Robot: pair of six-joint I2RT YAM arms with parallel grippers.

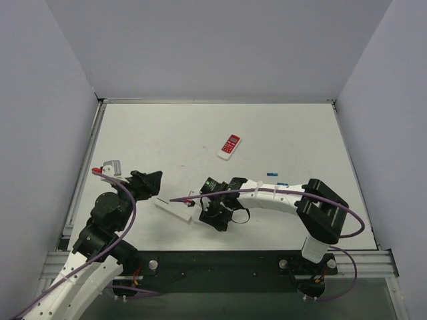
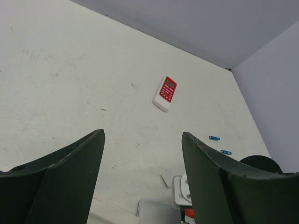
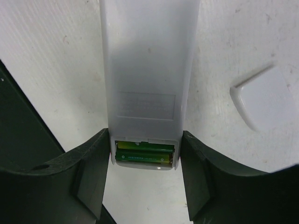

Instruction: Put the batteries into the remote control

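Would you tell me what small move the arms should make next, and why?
Probably open the right gripper to let go, then bring it to the loose white cover beside the white remote and pick it up: green batteries already sit in the open compartment, and the right gripper seems to clamp the remote's end.

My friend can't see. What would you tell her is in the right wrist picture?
The right hand grips a white remote lying back-up on the white table, one dark finger on each side. Its battery slot is open at the near end, with green batteries inside. A small white piece lies apart on the right.
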